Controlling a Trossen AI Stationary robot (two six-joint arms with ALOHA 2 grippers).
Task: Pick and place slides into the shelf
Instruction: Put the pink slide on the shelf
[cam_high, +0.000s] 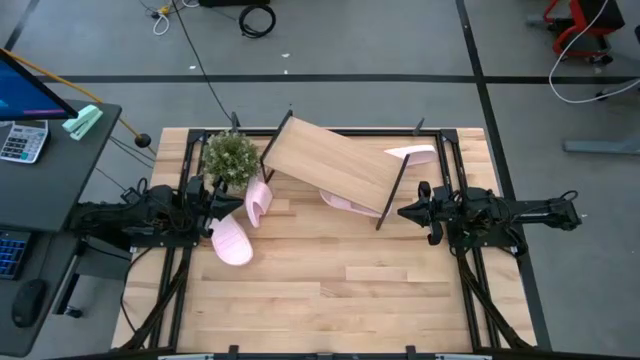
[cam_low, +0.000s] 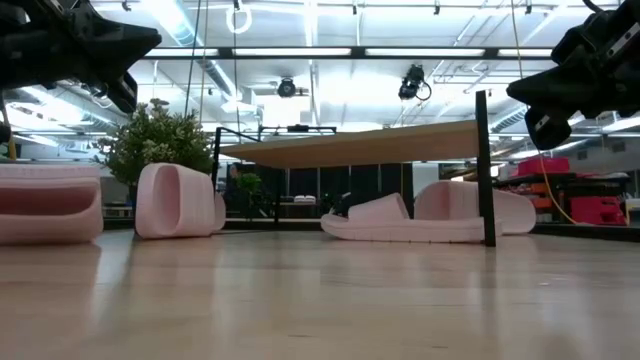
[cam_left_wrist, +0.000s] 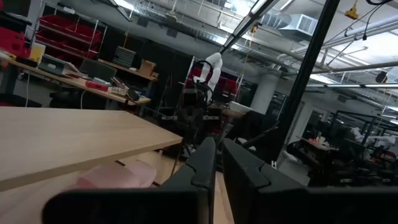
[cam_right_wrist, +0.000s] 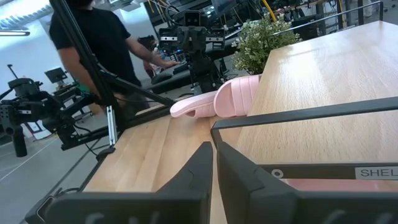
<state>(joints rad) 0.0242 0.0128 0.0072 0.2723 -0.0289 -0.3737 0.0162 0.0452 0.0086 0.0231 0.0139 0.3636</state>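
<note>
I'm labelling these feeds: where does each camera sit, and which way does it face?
High: overhead, straight down; shelf, left gripper, right gripper.
Low: tabletop height, level under the shelf; both arms above.
Left wrist: along shut fingers past the shelf.
Right wrist: past shut fingers toward plant.
Shared: shelf, all views.

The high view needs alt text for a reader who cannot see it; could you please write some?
Seen from above, a slanted wooden shelf stands on a butcher-block table, empty on top, with pink slides scattered beside and under it. The left gripper and right gripper wait shut at either side, holding nothing. A small potted plant sits near the shelf's left end.
</note>
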